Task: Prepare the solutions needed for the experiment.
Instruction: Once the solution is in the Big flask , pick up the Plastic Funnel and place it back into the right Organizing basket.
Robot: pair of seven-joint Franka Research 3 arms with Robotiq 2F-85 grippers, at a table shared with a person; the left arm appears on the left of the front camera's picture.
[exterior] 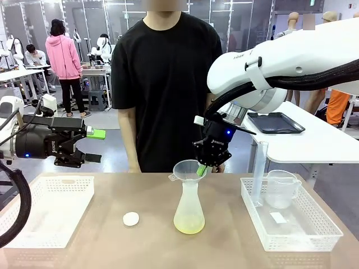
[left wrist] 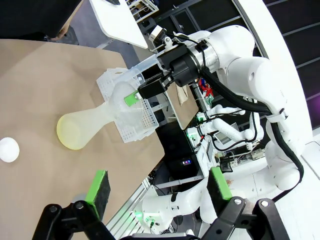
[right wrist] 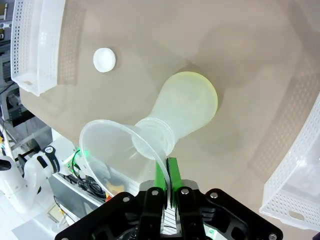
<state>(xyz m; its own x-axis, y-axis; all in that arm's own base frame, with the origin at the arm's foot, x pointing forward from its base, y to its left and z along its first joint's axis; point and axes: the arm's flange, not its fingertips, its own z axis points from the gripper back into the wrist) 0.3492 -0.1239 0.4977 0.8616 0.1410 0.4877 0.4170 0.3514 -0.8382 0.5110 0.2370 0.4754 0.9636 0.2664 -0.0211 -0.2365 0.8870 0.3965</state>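
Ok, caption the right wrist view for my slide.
Right gripper pinches a clear funnel seated in the flask of yellow-green solution.

Lab hall: workbenches (exterior: 322, 143), measuring beaker (exterior: 280, 189)

front: fixed on the robot's side, mid-range, looking obliquely down across the tabletop (exterior: 112, 246) toward a standing person (exterior: 168, 84) | left wrist: rolled sideways, raised off the tabletop's left end, far from the flask (left wrist: 75, 132) | right wrist: close, steeply down over funnel (right wrist: 115, 150) and flask | shared by all: flask, funnel, white cap (exterior: 130, 219), tabletop
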